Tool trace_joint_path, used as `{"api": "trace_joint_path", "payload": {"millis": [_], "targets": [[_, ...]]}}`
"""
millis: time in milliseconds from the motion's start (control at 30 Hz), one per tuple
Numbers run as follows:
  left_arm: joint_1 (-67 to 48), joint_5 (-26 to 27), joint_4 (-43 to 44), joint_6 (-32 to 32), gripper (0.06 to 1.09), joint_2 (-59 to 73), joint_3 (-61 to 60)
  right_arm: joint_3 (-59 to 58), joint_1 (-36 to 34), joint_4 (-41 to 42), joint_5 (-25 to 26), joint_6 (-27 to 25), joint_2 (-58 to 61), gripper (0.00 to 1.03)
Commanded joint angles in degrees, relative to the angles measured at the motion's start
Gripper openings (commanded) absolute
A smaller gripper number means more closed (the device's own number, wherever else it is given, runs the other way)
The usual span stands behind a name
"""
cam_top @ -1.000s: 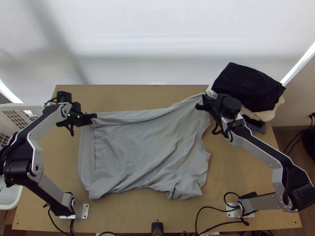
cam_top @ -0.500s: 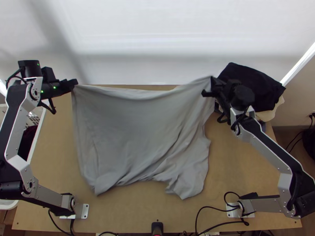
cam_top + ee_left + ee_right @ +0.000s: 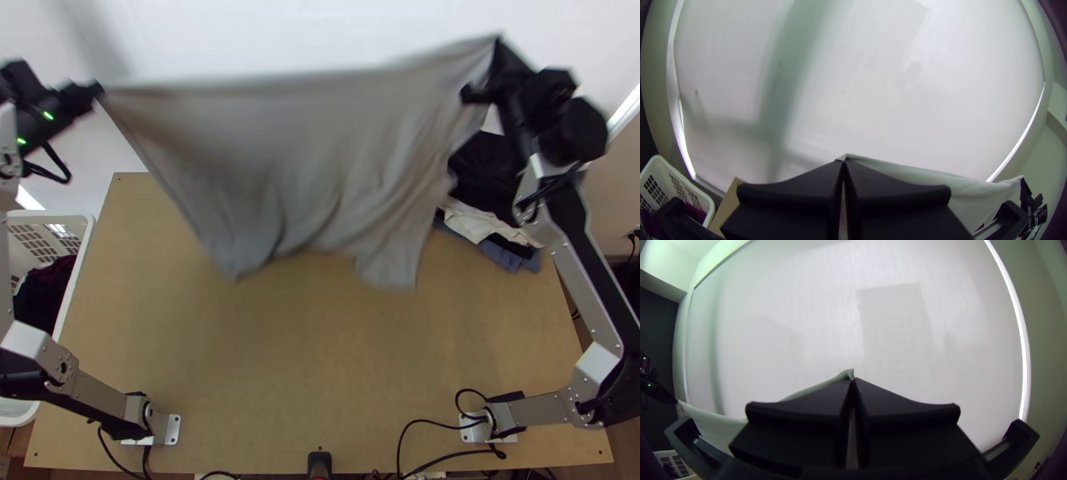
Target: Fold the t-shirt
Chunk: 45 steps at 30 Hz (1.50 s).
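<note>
The t-shirt (image 3: 304, 144) is held up by both arms, its grey fabric hung like a curtain between them and drawn out sideways along the top. A corner of it is gripped by the left pincer (image 3: 98, 90), whose black fingers are closed together on the fabric; in the left wrist view the cloth is seen coming out at the fingertips. The opposite top corner is pinched by the right pincer (image 3: 498, 50), also narrow, with a small peak of fabric standing up at its tips in the right wrist view. In the top view the stretched upper edge is seen past the far edge of the counter (image 3: 304, 344), and the uneven lower part hangs in soft folds over the counter's far half. Whether the counter is touched by the lowest part cannot be told, nor which part of the garment is held. Near the counter's far right corner, a pile is made up of black cloth (image 3: 484, 164), cream cloth (image 3: 472, 220) and blue-grey cloth (image 3: 508, 258), partly covered from view by the right arm. Beside the counter's left edge, a white basket (image 3: 84, 224) is placed, with dark clothing (image 3: 44, 296) held in it.
</note>
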Motion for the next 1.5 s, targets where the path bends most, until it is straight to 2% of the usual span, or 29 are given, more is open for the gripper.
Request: {"api": "trace_joint_path", "payload": {"millis": [0, 100, 300, 533, 867, 967, 1133, 1467], "targets": [[1.36, -4.14, 6.16, -2.18, 0.1, -3.47, 2.35, 9.75, -1.02, 1.25, 2.16, -5.51, 0.83, 0.03], [1.89, -6.07, 11.79, -2.0, 0.1, -6.63, 2.35, 15.46, -0.94, 1.25, 2.78, -9.64, 0.48, 0.03], [3.12, -6.43, 15.92, -1.92, 0.1, -13.49, 1.73, 17.22, -0.58, -1.04, 2.87, -11.58, -7.79, 0.03], [4.53, -6.78, 15.65, -2.8, 0.1, -27.02, -5.03, 6.41, -0.5, -9.21, 2.87, -11.58, -26.86, 0.03], [4.44, -6.69, 15.57, -3.15, 0.1, -52.24, -26.74, -2.56, -0.41, -25.47, 2.78, -10.88, -46.81, 0.03], [4.26, -6.69, 14.86, -3.67, 0.1, -55.41, -31.22, -5.55, -0.41, -29.07, 2.78, -8.06, -49.27, 0.03], [2.86, -6.51, 10.38, -5.08, 0.1, -56.11, -37.99, -16.45, 0.3, -29.25, 2.78, -4.37, -52.43, 0.03], [-0.04, -3.88, 11.61, -3.5, 0.1, -61.39, -74.56, -48.09, 1.88, -26.44, 2.51, 8.2, -55.16, 0.03]]}}
